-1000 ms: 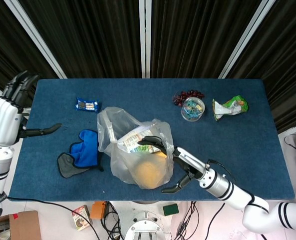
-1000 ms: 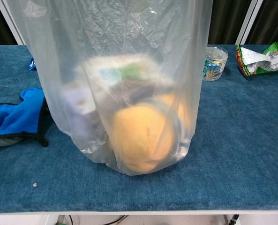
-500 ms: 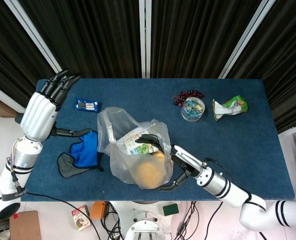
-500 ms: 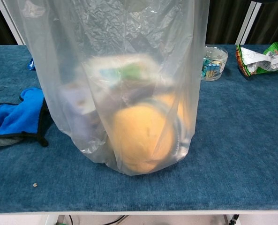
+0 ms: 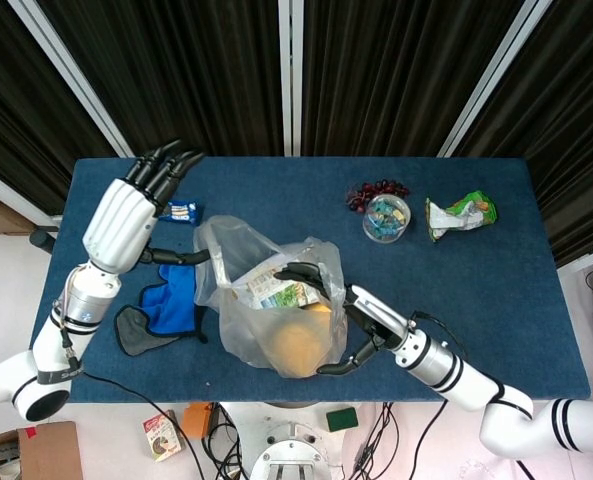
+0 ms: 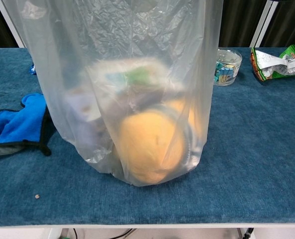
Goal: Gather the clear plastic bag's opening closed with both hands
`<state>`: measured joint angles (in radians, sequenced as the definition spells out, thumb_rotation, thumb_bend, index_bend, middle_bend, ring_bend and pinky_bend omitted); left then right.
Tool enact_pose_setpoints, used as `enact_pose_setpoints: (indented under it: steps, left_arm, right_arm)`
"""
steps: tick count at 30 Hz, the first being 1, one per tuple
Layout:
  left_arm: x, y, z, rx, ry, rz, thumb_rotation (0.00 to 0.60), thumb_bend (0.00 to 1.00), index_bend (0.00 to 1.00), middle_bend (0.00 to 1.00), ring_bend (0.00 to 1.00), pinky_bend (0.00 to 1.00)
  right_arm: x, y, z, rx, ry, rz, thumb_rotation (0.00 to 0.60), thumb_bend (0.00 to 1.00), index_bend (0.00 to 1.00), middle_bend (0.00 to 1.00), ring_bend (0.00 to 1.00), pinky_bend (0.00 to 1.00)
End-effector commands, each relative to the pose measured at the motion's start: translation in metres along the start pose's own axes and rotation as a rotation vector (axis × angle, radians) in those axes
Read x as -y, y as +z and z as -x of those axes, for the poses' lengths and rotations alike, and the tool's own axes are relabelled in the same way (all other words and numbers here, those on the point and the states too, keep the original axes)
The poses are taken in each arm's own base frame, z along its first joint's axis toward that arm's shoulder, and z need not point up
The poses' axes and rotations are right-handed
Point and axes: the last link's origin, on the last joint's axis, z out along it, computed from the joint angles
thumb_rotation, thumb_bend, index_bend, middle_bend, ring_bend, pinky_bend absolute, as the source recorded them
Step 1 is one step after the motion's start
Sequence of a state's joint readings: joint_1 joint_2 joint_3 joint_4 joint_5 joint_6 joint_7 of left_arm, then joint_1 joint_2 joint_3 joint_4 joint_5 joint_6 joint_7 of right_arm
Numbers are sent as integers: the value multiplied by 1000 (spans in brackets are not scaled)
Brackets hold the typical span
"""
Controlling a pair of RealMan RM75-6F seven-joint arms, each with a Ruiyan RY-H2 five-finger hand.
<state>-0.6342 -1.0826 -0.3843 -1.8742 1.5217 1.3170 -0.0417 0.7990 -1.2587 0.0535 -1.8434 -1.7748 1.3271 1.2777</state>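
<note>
The clear plastic bag (image 5: 266, 300) stands near the lower centre of the head view on the blue table (image 5: 476, 300), its long axis upright and its mouth facing up toward the camera, still loosely gaping. In the chest view the bag (image 6: 132, 89) fills the centre and its top is cut off by the upper edge of the frame, so the opening cannot be seen there. Inside, blurred by the film, sit a round orange object (image 6: 147, 147) low down and a printed carton (image 5: 281, 292) above it.

The right hand (image 5: 341, 315) reaches in from the lower right, its dark fingers curled over the bag's near rim and its thumb low against the bag's side, but it is open, not gripping the plastic. The left hand (image 5: 126, 220) hangs at the upper left, tilted slightly up, fingers curved and close together, holding nothing, just left of the bag. A blue cloth (image 5: 171, 305) lies below it.
</note>
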Motion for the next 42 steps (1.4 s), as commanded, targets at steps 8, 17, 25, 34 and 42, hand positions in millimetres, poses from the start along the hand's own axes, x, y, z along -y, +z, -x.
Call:
enact_pose_setpoints:
  steps: [8, 17, 25, 34, 42]
  left_arm:
    - [-11, 23, 15, 5, -15, 37, 403, 15, 43, 136, 60, 144]
    - [-26, 38, 19, -44, -18, 45, 401, 11, 46, 154, 60, 131]
    - [-27, 45, 17, -51, -36, 15, 405, 10, 50, 154, 61, 132]
    - [-28, 40, 7, -56, -16, 14, 421, 21, 53, 154, 61, 133]
    - [-37, 43, -3, -60, 26, 32, 424, 29, 53, 154, 61, 133]
  right_arm:
    - [-2, 1, -2, 0, 7, 0, 571, 103, 0, 66, 0, 0]
    - [-2, 1, -4, -1, 9, -1, 570, 103, 0, 64, 0, 0]
    - [-2, 2, -5, -6, 5, 1, 568, 103, 0, 64, 0, 0]
    - [-6, 17, -1, -9, 11, 20, 570, 109, 0, 56, 0, 0]
    - [-7, 33, 6, -1, 0, 26, 571, 109, 0, 57, 0, 0]
